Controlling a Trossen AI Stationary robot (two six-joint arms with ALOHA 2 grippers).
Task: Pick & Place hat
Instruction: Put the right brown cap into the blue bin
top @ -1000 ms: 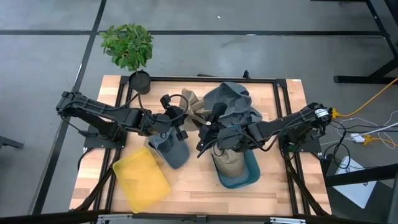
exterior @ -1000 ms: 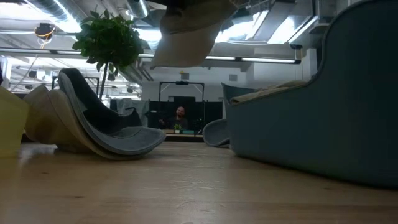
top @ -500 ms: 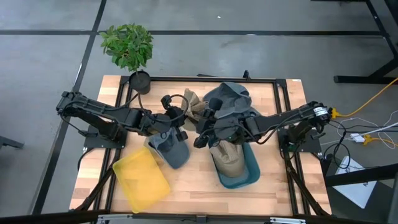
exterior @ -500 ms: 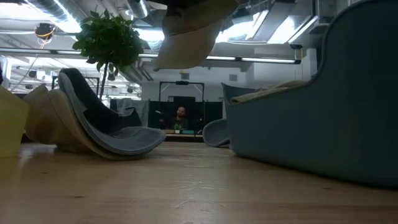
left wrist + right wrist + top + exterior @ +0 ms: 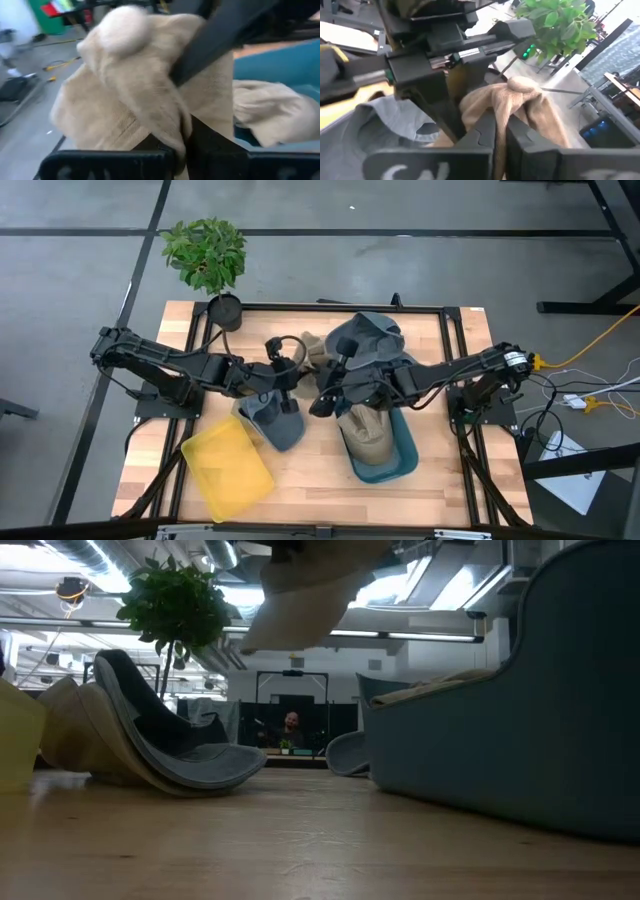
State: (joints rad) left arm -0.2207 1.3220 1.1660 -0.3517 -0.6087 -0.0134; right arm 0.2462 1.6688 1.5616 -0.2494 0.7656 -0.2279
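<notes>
Overhead camera looks straight down; low camera level across the table [image 5: 310,480]; wrist cameras close, sharing the tan hat [image 5: 150,95].

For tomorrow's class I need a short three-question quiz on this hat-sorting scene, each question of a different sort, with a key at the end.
1. True or false: both the left hand and the right hand are pinching the tan hat.
2. Multiple choice: what lies in the teal bin? A) a tan hat B) a potted plant C) a yellow lid
3. Fill in: the yellow bin sits at the table's front on the ____ arm's side.

Key: 1 true, each wrist view shows its fingers shut on tan fabric. 2 A. 3 left.
</notes>
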